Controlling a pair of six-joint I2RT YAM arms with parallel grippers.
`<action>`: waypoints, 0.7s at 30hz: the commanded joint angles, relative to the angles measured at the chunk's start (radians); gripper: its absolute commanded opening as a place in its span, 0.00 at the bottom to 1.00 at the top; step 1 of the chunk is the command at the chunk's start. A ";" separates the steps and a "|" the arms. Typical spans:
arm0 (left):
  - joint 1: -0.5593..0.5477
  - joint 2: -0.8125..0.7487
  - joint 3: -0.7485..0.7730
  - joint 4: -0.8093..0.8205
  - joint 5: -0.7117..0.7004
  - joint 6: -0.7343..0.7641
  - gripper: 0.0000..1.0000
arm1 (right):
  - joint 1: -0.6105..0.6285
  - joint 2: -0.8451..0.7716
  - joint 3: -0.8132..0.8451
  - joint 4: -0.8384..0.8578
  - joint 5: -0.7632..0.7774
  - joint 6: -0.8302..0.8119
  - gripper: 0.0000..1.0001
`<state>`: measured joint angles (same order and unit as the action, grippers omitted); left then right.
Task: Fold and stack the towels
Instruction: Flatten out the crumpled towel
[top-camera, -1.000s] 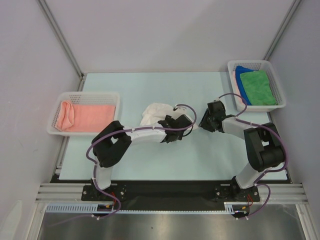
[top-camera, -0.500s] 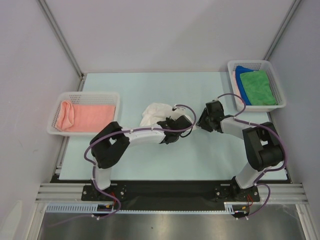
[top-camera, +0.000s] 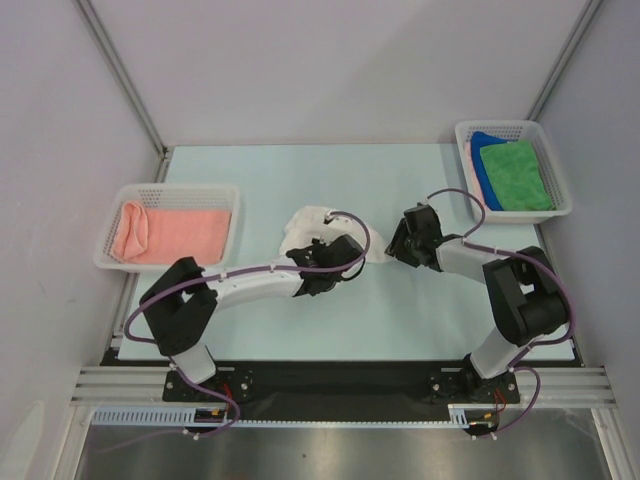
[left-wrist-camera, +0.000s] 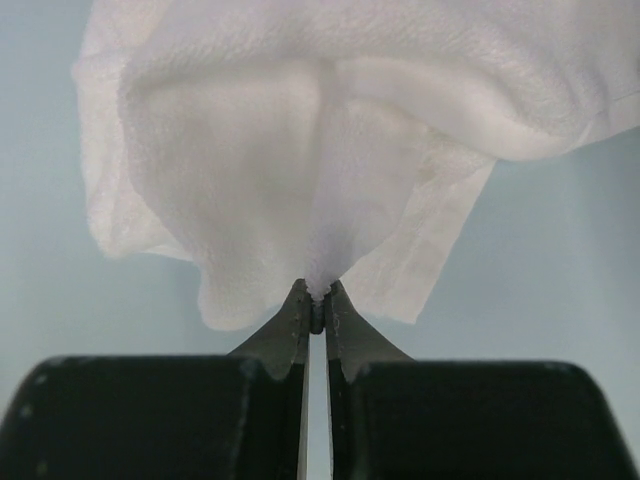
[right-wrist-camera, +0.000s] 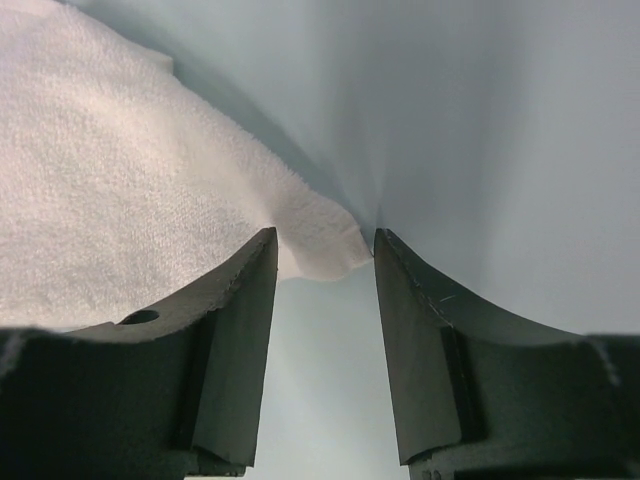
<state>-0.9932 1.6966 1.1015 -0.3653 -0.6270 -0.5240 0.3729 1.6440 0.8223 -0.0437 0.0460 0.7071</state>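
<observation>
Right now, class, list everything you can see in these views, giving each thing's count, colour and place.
table: one, pale blue, under everything
left basket: one, white, at the table's left edge
right basket: one, white, at the far right corner
pink towel: one, salmon pink, in the left basket
green towel: one, green, in the right basket, on top
blue towel: one, blue, under the green towel
white towel: one, white, crumpled mid-table
arms: two, black and white, bases at the near edge
left end effector: one, black, shut on a pinch of the white towel
right end effector: one, black, open, the white towel's corner between its fingers
</observation>
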 joint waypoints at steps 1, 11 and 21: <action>-0.009 -0.099 -0.032 -0.009 -0.033 -0.027 0.00 | 0.034 -0.030 -0.023 -0.018 0.066 -0.012 0.49; 0.005 -0.244 -0.097 -0.032 -0.016 -0.028 0.00 | 0.047 0.008 -0.022 -0.025 0.106 -0.043 0.40; 0.045 -0.382 -0.132 -0.049 0.018 0.022 0.00 | 0.047 -0.021 0.066 -0.096 0.126 -0.100 0.00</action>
<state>-0.9649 1.3781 0.9764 -0.4129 -0.6201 -0.5274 0.4156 1.6547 0.8356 -0.0792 0.1322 0.6434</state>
